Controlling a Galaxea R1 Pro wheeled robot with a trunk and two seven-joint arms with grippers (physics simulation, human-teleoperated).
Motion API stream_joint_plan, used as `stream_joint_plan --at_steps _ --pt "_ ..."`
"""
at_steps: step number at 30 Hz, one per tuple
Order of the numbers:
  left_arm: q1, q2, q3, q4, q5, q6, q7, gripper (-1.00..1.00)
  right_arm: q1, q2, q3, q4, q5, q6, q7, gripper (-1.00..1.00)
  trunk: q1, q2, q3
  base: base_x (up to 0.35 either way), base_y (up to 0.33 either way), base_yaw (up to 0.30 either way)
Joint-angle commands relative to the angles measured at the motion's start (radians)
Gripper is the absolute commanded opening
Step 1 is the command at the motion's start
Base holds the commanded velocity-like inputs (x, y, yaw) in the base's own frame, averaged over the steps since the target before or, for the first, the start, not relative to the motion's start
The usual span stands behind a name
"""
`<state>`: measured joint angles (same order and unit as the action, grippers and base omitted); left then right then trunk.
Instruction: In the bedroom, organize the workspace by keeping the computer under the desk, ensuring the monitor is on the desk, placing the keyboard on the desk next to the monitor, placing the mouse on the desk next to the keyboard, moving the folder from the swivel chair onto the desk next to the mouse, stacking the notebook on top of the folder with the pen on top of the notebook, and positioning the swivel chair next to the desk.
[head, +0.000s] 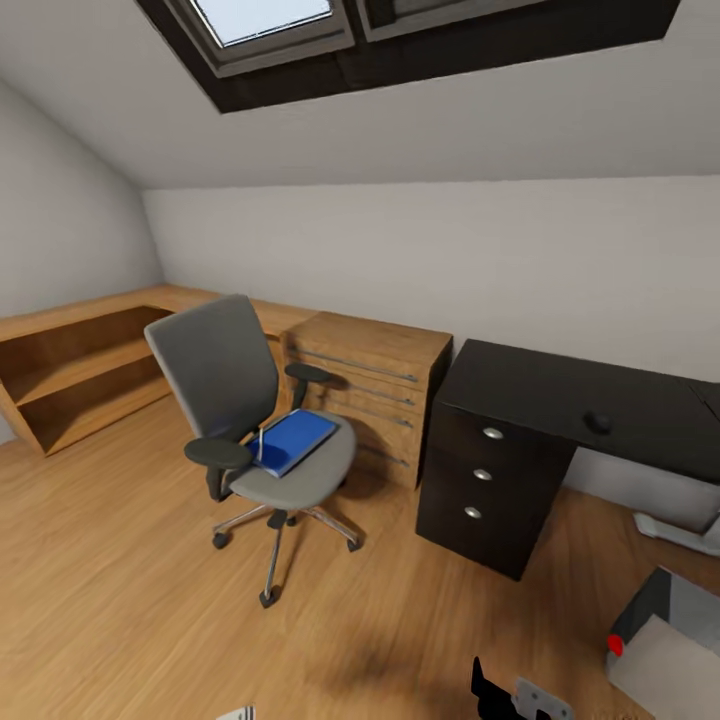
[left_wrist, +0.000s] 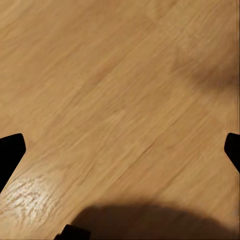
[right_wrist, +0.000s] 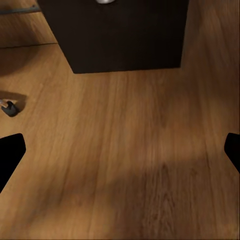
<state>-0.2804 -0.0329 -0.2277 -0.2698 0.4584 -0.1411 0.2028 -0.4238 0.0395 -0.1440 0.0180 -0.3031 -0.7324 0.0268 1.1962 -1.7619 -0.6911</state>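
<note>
oak-toned wood floor (head: 130, 600) runs across the bedroom, under a sloped ceiling with a skylight (head: 262, 20). grey swivel chair (head: 245, 410) stands on the floor, well apart from the black desk (head: 580, 400), with a light wooden dresser (head: 375, 385) between them against the wall. blue folder (head: 292, 440) lies flat on the chair seat, a thin white pen (head: 259, 443) at its edge nearest the armrest. small black mouse (head: 598, 422) sits on the desk top, near the front edge. dark three-drawer unit (head: 485, 480) closes the desk's near end, silver knobs showing. light grey computer (head: 665, 640) with a red light lies on the floor at the lower corner of the head view, beside the desk, not under it. low wooden shelving (head: 75, 370) lines the far wall.

left gripper (left_wrist: 120, 150): black fingertips at opposite edges of the wrist view, spread wide, bare floor between, nothing held. right gripper (right_wrist: 120, 150): fingertips likewise wide apart over the floor, nothing held; ahead of it the drawer unit's base and one chair castor (right_wrist: 9, 107) off to the side.
</note>
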Motion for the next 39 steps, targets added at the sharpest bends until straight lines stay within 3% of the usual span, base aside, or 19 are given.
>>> stream_joint_plan --at_steps 1,20,25,27,30,34,39 --pt "0.000 0.001 -0.009 0.000 0.008 -0.003 0.006 1.00 -0.001 0.000 -0.008 0.002 0.002 -0.004 0.003 1.00 -0.004 0.007 0.002 0.000 0.000 -0.267" --pt "0.000 -0.003 -0.007 -0.002 0.004 -0.016 0.004 1.00 -0.001 -0.004 -0.008 0.000 0.051 -0.023 -0.004 1.00 -0.077 0.140 0.062 0.000 0.000 -0.267" --pt "0.000 -0.003 -0.006 -0.002 0.005 -0.066 0.005 1.00 0.010 0.002 -0.007 0.000 0.053 -0.105 -0.042 1.00 -0.096 0.175 0.080 0.000 0.000 -0.266" --pt "0.000 -0.004 -0.007 -0.002 0.004 -0.100 0.005 1.00 0.019 0.013 -0.003 0.000 0.071 -0.171 -0.078 1.00 -0.104 0.189 0.087 0.000 0.000 -0.265" --pt "0.000 -0.005 -0.007 -0.002 0.004 -0.120 0.005 1.00 0.043 0.028 -0.001 0.001 0.143 -0.257 -0.110 1.00 -0.115 0.210 0.098 0.000 0.000 -0.264" --pt "0.000 -0.004 -0.007 -0.001 0.004 -0.126 0.006 1.00 0.055 0.033 0.000 0.003 0.216 -0.297 -0.122 1.00 -0.131 0.238 0.113 0.000 0.000 -0.263" --pt "0.000 -0.005 -0.008 -0.001 0.003 -0.128 0.005 1.00 0.059 0.056 -0.001 0.003 0.242 -0.308 -0.126 1.00 -0.146 0.266 0.128 0.000 0.000 -0.261"
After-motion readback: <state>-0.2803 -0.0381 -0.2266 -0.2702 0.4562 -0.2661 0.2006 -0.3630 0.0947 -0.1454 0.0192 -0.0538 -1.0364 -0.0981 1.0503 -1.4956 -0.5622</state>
